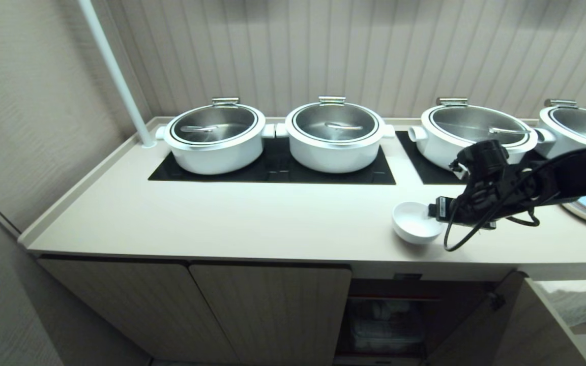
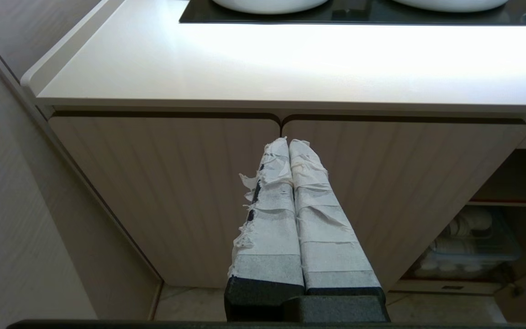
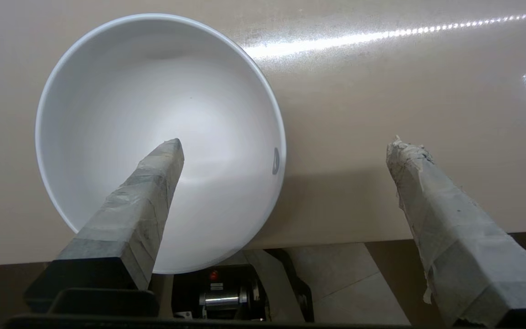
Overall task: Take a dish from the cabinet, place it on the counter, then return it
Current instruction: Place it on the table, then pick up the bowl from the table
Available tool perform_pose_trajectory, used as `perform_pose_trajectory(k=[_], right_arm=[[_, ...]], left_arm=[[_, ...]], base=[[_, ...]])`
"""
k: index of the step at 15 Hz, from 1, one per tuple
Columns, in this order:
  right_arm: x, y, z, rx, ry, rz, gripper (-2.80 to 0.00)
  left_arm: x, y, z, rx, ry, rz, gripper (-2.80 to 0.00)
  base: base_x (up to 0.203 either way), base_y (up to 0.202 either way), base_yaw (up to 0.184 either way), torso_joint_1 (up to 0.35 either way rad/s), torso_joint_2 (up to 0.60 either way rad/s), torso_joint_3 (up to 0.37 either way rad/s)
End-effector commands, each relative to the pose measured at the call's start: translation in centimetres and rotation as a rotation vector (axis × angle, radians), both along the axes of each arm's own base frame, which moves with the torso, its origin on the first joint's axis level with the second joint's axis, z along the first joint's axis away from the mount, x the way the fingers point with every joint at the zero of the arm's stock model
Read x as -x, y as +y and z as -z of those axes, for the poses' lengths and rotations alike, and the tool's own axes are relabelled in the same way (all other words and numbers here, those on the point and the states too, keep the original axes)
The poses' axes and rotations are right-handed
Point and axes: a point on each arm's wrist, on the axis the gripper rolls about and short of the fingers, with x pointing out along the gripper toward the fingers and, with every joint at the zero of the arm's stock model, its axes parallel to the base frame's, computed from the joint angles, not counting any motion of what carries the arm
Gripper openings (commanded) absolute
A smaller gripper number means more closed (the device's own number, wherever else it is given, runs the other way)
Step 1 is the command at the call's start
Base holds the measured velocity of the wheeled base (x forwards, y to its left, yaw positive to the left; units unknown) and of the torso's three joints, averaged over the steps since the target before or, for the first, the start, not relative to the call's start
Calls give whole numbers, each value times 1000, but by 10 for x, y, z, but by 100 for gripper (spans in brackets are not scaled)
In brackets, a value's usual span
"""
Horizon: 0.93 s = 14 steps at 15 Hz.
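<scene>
The left gripper (image 2: 297,183) hangs low in front of the closed ribbed doors of the cabinet (image 2: 162,192), its taped fingers pressed together on nothing, well clear of the work. Nearest to the action, the right gripper (image 3: 286,183) stands spread wide above the dish (image 3: 153,105), one taped finger (image 3: 144,201) over the inside of the bowl and the other out over bare counter (image 3: 381,91), with no squeeze on the rim. The dish rests on the counter close to its front edge; in the right wrist view the near part of the bowl appears to pass over that edge, though the steep camera angle may exaggerate this. That is the main risk as I judge it: a small nudge from the inner finger while the arm lifts away, or a careless re-grasp for the return trip, could slide the glossy bowl toward the drop or tip it off. A pinch on a thin, smooth rim could also slip. Below, the cabinet's right-hand compartment (image 1: 389,320) stands open, its door swung out, so a low arm path might clip it. Farther back, four lidded pots (image 1: 215,136) sit on black cooktop panels (image 1: 272,170). No writing is legible anywhere; a small dark tag under the counter lip cannot be read.
</scene>
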Motion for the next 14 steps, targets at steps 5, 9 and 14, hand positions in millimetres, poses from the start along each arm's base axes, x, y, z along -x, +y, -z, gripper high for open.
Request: perform_pose_trajectory(k=[5,9,14], right_arm=[[24,-3,-7,54,-137,-59,0],[41,-4,-3,99,-201,-99,0],[59,-6,-14,113,-243,-114,-280]], left_arm=[[0,0,0,0,-1,0,-280],[0,0,0,0,0,0,-280],[0,0,0,0,0,0,-280]], base=[[0,0,0,0,0,0],[0,0,0,0,0,0],[0,0,0,0,0,0]])
